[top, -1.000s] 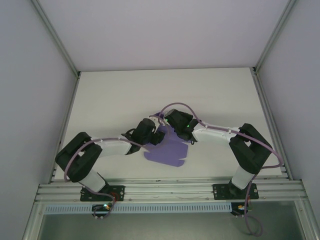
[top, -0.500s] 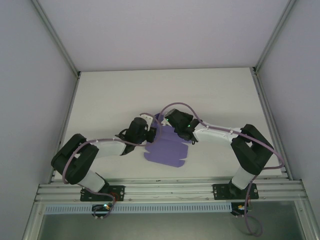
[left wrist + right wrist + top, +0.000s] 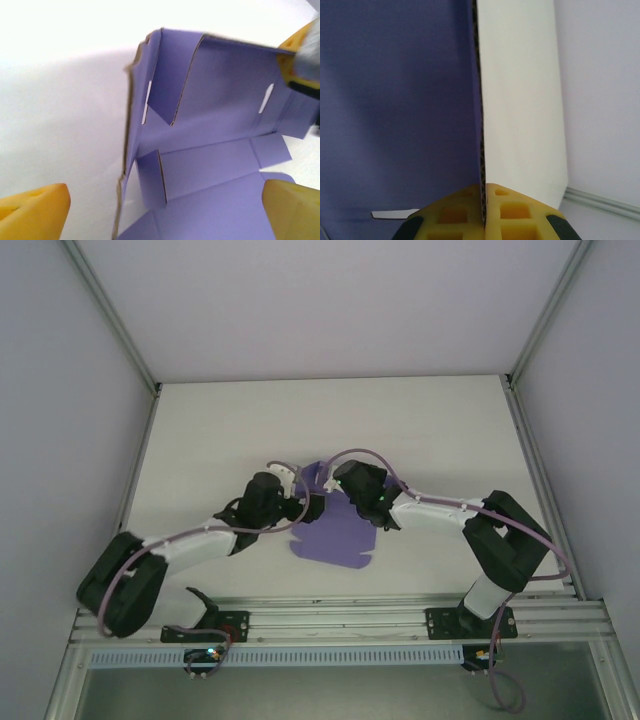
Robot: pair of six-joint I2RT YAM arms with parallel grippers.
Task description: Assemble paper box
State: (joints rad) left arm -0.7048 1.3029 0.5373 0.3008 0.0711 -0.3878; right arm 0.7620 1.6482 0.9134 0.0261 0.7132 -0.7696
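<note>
Right fingers [image 3: 515, 212] are pressed together on a raised wall of the purple paper box [image 3: 335, 535], pinching the card's edge between them. Left fingers [image 3: 35, 210] stand wide apart and hold nothing, with another raised side wall between them. The half-folded box lies mid-tabletop [image 3: 420, 430], between the two arms.
</note>
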